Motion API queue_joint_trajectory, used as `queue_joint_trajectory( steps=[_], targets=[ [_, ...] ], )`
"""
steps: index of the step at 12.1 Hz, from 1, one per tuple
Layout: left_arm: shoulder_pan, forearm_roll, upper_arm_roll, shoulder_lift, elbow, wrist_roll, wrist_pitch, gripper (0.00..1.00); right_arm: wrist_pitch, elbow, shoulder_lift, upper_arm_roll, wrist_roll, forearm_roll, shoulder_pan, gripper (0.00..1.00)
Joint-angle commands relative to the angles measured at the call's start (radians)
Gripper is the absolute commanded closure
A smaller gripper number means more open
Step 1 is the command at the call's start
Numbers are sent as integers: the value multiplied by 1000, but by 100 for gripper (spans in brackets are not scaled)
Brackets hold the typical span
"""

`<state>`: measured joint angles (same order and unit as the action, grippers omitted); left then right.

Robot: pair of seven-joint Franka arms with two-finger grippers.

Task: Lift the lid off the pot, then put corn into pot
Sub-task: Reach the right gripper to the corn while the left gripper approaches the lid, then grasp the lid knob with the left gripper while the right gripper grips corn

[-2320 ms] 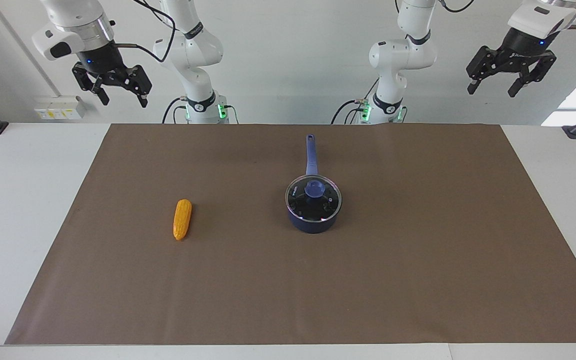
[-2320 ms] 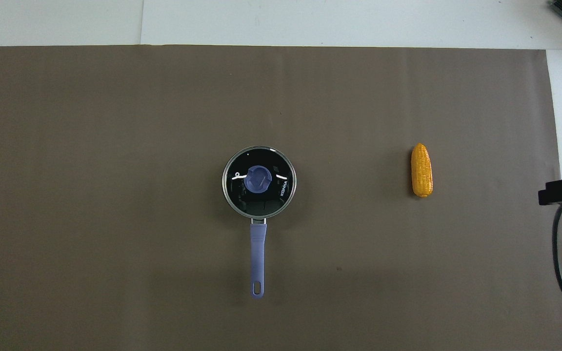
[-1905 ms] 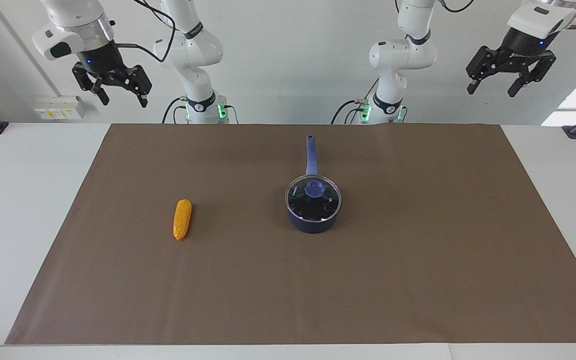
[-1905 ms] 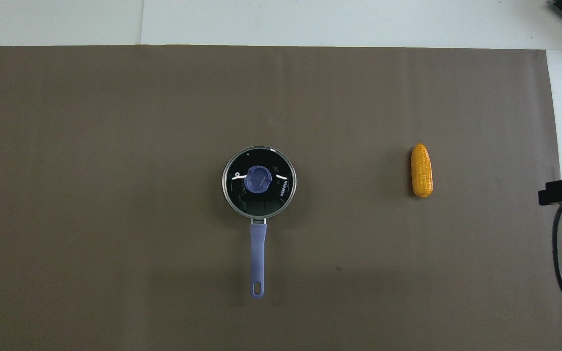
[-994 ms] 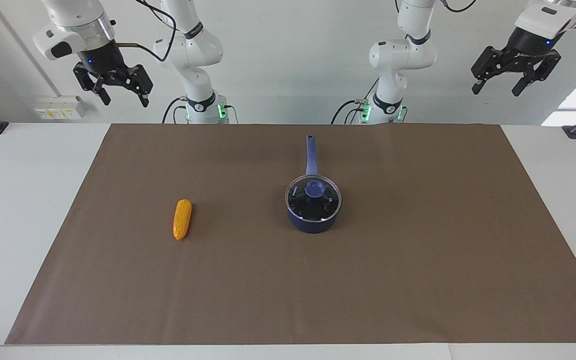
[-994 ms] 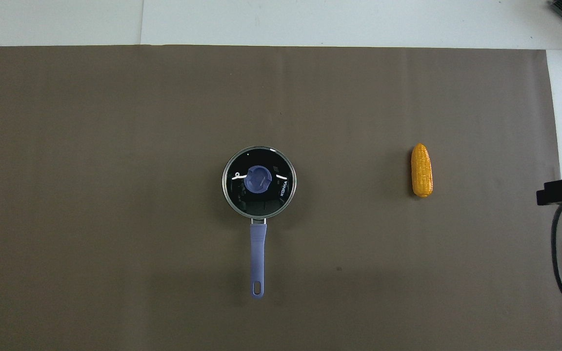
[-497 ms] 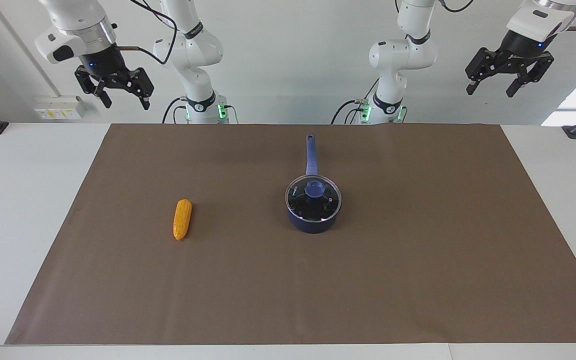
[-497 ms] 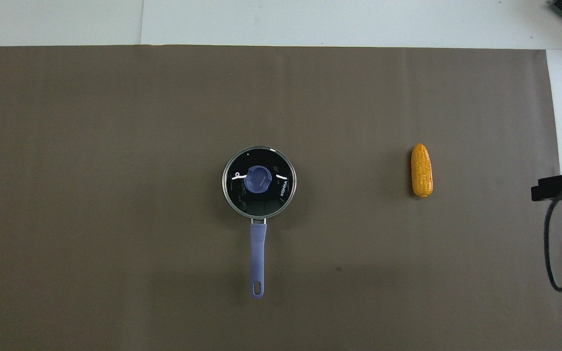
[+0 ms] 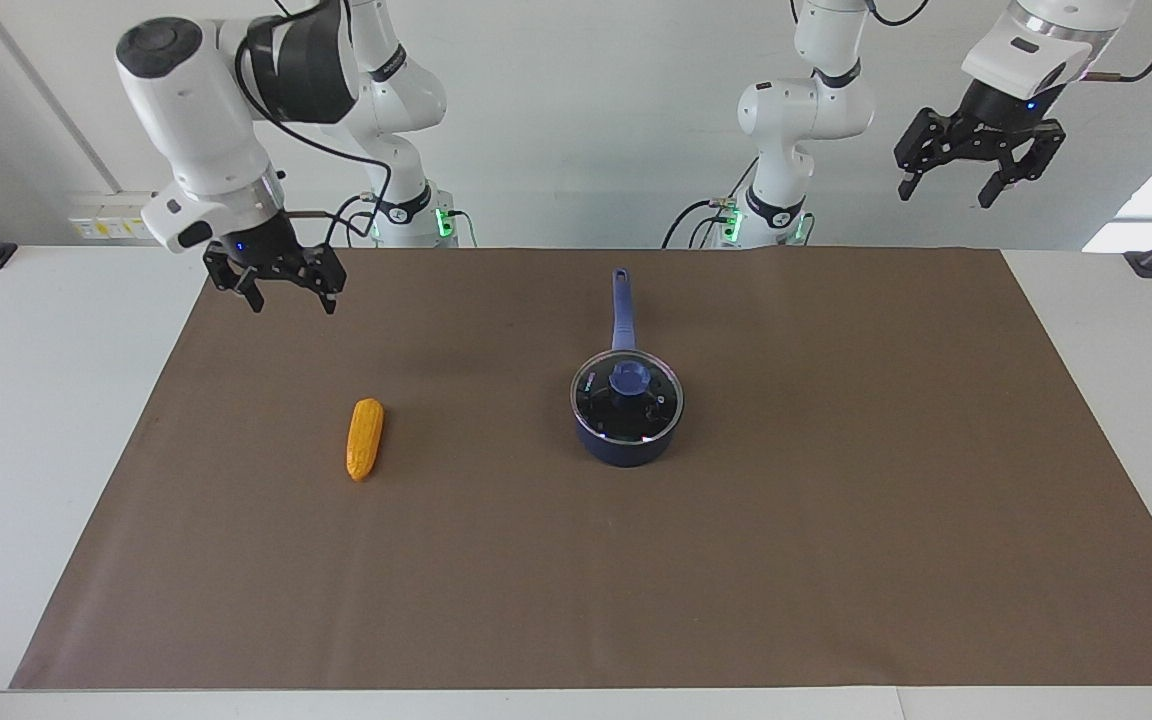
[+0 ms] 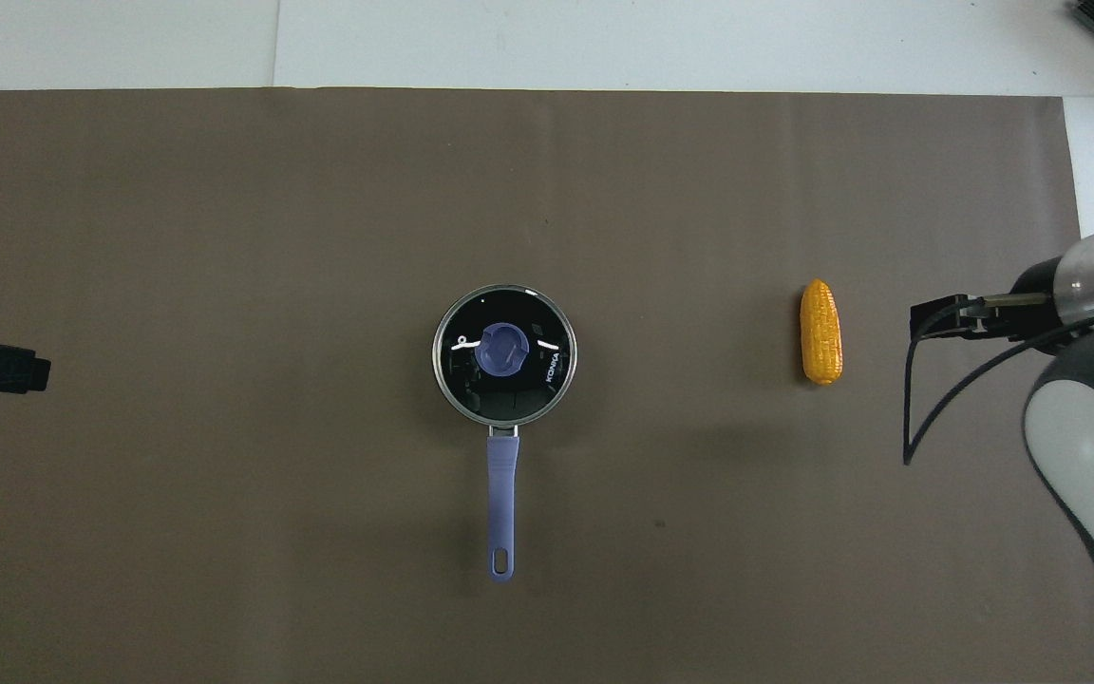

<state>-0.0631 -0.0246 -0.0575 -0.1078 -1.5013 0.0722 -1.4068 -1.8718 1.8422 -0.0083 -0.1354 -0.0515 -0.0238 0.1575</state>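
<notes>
The right gripper hangs in the air over the brown mat, toward the right arm's end of the table, about midway between the robots' edge and the edge away from them. Its two black fingers are spread apart with nothing between them. In the overhead view the black gripper, the arm's white wrist and a looping black cable show near the mat's edge.

The corn lies flat on the mat toward the right arm's end of the table, about midway between the robots' edge and the edge away from them. It is a small orange-yellow cob with a bumpy surface, lying lengthwise toward the robots, its tapered tip pointing away from them. Nothing touches it.

The pot stands upright near the middle of the mat, well apart from the corn. It is a small dark navy saucepan whose long blue handle points straight toward the robots' edge. The lid sits closed on the pot: a clear glass disc with a thin metal rim and a blue knob at its centre, the black inside showing through.

The left gripper is held high above the left arm's end of the table, about midway between the robots' edge and the edge away from them, its fingers spread and empty.
</notes>
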Motion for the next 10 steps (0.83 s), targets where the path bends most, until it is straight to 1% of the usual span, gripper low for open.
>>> queue_joint_trajectory(
  steps=[1, 2, 3, 4, 6, 7, 8, 10],
  targets=[
    [-84, 14, 4, -30, -95, -73, -99, 0, -163, -9, 149, 7, 13, 16, -6, 0],
    [-127, 14, 4, -27, -120, -122, -130, 0, -237, -8, 193, 7, 13, 16, -4, 0],
    [-167, 14, 4, -26, -147, -161, -164, 0, -281, -9, 229, 7, 10, 16, 16, 0],
    [-197, 14, 4, -26, -168, -188, -187, 0, -299, -9, 253, 7, 21, 16, 17, 0],
    [-276, 15, 4, -1, -195, -277, -236, 0, -305, -1, 302, 7, 9, 16, 20, 0],
    [-318, 17, 4, 14, -207, -334, -276, 0, -308, 8, 323, 7, 9, 16, 22, 0],
    [-340, 17, 4, 29, -220, -372, -302, 0, -329, 25, 339, 7, 9, 16, 22, 0],
    [-401, 17, 4, 74, -223, -458, -359, 0, -407, 98, 340, 7, 15, 16, 11, 0]
  ],
)
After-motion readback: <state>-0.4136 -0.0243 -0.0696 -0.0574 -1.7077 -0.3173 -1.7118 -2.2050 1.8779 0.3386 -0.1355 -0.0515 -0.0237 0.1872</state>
